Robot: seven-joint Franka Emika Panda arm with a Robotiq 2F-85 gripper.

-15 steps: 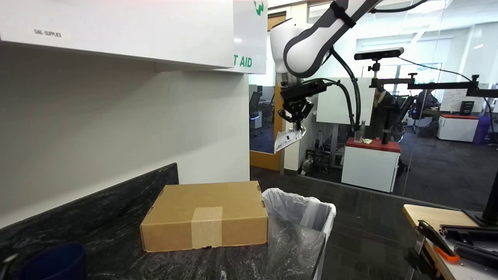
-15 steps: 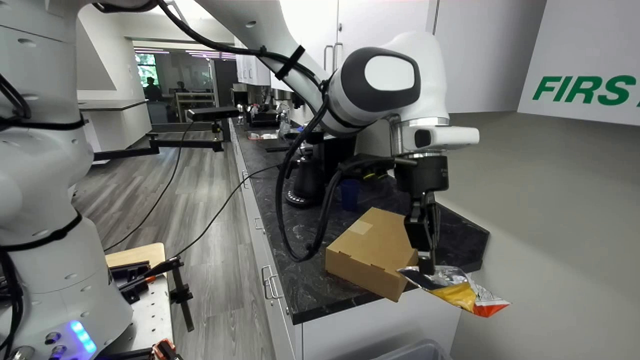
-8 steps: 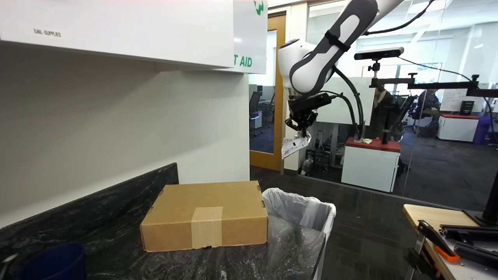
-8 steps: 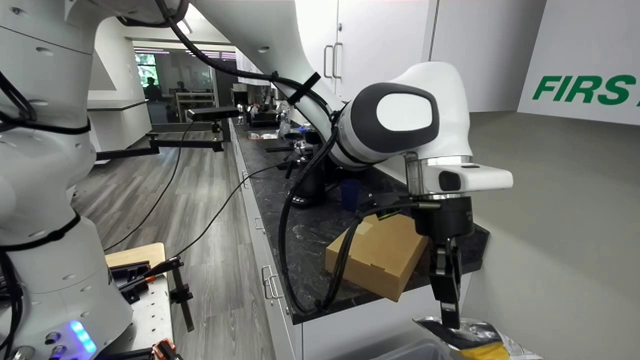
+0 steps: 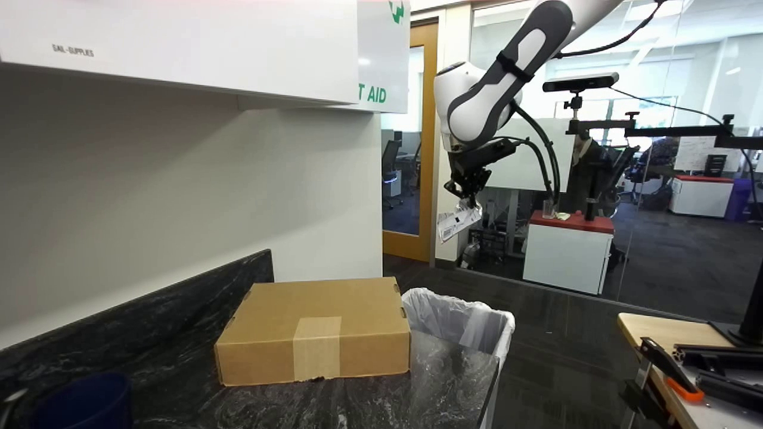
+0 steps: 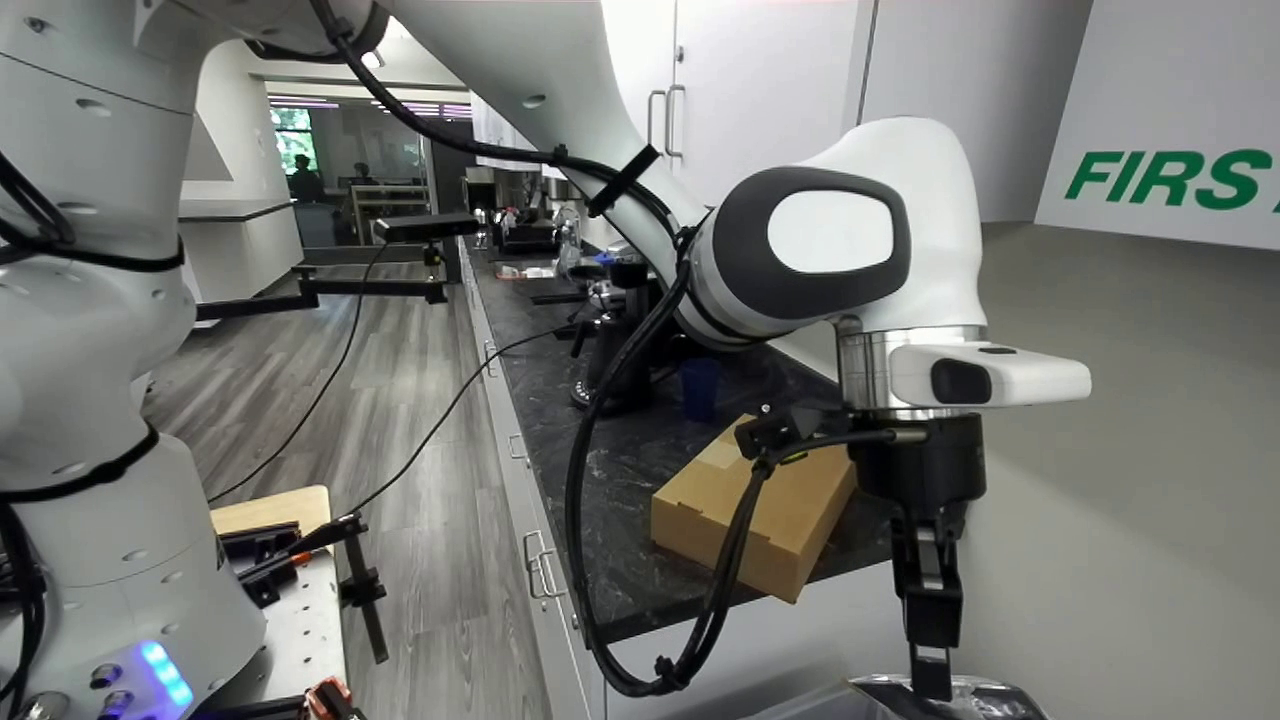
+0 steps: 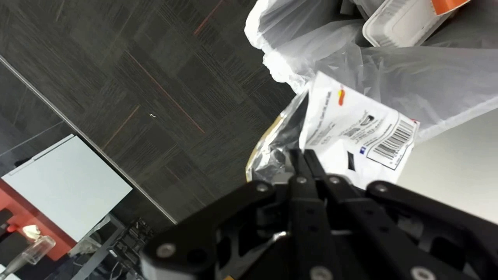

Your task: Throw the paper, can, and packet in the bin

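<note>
Wrist view: the packet (image 7: 356, 122) juts out beyond the end effector (image 7: 303, 156) pinching it.

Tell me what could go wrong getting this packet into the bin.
Dropped now, the packet might land on the carpet: in the wrist view it straddles the edge of the bin. It could also snag on the crinkled liner. And the gripper pinches only a small part of it, so it might slip early.

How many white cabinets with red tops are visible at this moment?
2, in an exterior view: the near cabinet, right of the packet in the picture, and the far cabinet, deeper in the room. Others may be hidden.
</note>
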